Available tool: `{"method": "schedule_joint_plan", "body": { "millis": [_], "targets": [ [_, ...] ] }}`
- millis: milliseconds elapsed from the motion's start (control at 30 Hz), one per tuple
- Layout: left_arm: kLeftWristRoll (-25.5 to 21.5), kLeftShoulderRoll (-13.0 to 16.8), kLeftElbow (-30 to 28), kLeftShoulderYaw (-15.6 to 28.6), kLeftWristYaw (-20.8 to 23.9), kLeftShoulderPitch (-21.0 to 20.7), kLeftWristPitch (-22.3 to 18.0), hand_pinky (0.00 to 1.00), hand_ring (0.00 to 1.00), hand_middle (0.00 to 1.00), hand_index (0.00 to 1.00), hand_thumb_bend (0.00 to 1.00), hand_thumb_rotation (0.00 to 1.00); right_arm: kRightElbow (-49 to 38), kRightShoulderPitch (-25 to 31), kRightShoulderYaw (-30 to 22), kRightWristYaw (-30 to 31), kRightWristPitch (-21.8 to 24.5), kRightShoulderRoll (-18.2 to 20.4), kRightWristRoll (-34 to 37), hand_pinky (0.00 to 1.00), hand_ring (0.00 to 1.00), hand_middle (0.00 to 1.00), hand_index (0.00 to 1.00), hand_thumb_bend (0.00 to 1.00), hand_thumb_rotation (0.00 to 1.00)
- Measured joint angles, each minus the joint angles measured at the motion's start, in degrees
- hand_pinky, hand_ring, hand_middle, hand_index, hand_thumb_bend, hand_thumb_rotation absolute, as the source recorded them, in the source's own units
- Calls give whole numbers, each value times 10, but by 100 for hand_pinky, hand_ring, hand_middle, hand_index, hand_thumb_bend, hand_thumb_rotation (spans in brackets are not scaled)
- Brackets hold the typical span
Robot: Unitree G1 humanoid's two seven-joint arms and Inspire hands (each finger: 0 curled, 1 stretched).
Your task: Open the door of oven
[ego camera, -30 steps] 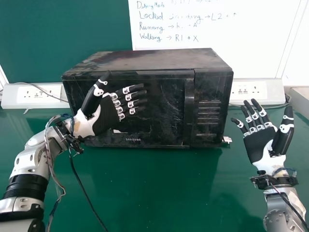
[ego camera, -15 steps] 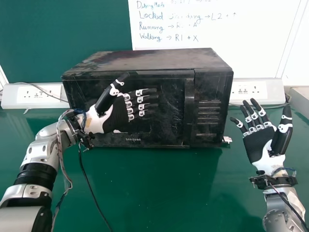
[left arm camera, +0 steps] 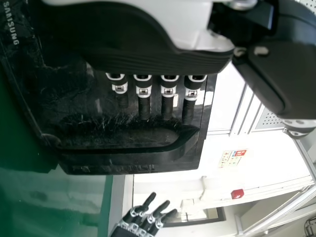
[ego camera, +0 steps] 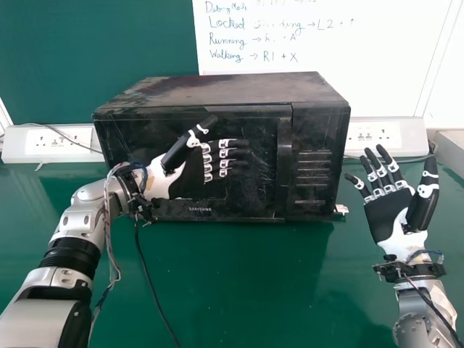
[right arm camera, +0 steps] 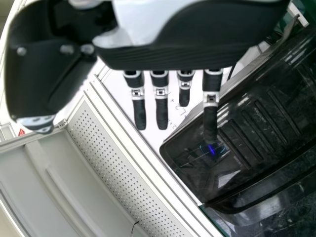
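One green tabletop [ego camera: 239,279] — whiteboard [ego camera: 395,51] behind oven [ego camera: 225,88]

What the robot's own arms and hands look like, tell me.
The left hand and right hand match: black palms and fingers, pale bands on the fingers, white at the heel. Both the left arm and right arm are silver-grey with black parts and loose cables.

Oven [ego camera: 167,93]: black, scuffed grey. Worktop [ego camera: 239,290]: deep green. Left hand [ego camera: 190,176]: black and white. Sockets [ego camera: 58,139]: white. Red box [left arm camera: 237,194].
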Motion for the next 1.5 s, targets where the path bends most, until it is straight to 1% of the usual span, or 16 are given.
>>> {"method": "schedule_joint_plan", "body": {
  "millis": [100, 200, 267, 500, 767, 933, 1133, 1233, 1500],
  "targets": [
    [15, -6, 2, -6, 22, -9, -4, 59, 79, 87, 85, 86, 81, 0, 0, 0, 0, 0, 0, -1, 74, 96, 98, 90, 100, 91],
    [26, -15, 9, -13, 34, -16, -5, 60, 80, 87, 85, 85, 81, 0, 0, 1, -1, 0, 0, -1, 74, 96, 98, 90, 100, 90],
    [28, -20, 15, -15, 37, -18, -5, 61, 80, 88, 85, 84, 80, 0, 0, 2, -1, 0, 1, -1, 76, 96, 98, 90, 100, 90],
    [32, -30, 44, -16, 60, -34, -4, 64, 79, 87, 84, 83, 78, -1, 0, 3, -1, 0, 1, 0, 77, 97, 99, 90, 100, 90],
    [36, -44, 69, -16, 69, -50, -1, 59, 79, 88, 85, 81, 77, -6, 0, 4, -2, 1, 3, 0, 77, 97, 98, 90, 100, 90],
    [42, -52, 75, -16, 78, -56, -1, 61, 80, 88, 85, 79, 78, -6, 0, 4, -2, 1, 3, 0, 77, 97, 98, 90, 100, 90],
    [49, -62, 89, -16, 86, -63, -1, 59, 79, 87, 85, 77, 78, -12, 1, 4, -2, 1, 3, 0, 77, 97, 98, 90, 100, 91],
    [49, -65, 92, -15, 86, -68, 1, 60, 79, 87, 85, 80, 77, -14, 1, 4, -2, 3, 3, 1, 77, 97, 98, 90, 100, 89],
    [48, -74, 109, -13, 82, -75, 5, 59, 78, 86, 85, 86, 79, -17, 1, 4, -4, 5, 4, 2, 78, 97, 98, 91, 100, 92]
  ]
}}
